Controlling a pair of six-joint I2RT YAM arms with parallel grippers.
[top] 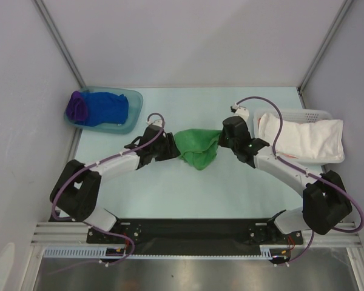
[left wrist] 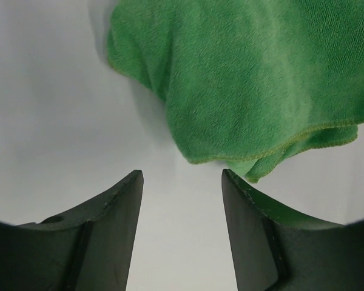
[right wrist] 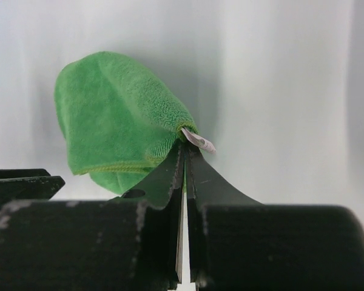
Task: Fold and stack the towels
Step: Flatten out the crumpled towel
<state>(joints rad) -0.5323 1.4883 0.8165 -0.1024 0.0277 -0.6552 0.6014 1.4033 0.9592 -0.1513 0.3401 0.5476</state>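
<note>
Right claw [right wrist: 185,148], black and scuffed, is closed tight on a corner of the green towel [right wrist: 115,115], right beside its small white label [right wrist: 199,140]; the cloth bunches in a rounded fold beyond the tips. Left claw [left wrist: 182,176] stands part open and holds nothing, its tips just short of the towel's stitched hem [left wrist: 315,136].

From above, the green towel sits at mid-desk between the two claws. Whether its lower folds touch the surface cannot be told. The royal blue towel [top: 109,109] and the dark purple towel [top: 77,107] lie crumpled in a teal plastic tub [top: 135,112] at the far left.

The step in hand looks like getting a second hold so the towel can be spread out. To do it well, the left claw should probably go for a free hemmed corner rather than the bulk of the cloth, and bite a single layer. The arms can then draw apart evenly and lay the towel flat before any fold is made.

The desk [top: 188,194] is a smooth, pale blue-green sheet. Plain grey-white walls [top: 188,42] enclose it, with metal posts [top: 60,45] at the corners. A white slotted basket [top: 318,113] holding a white cloth [top: 303,139] stands at the right.
</note>
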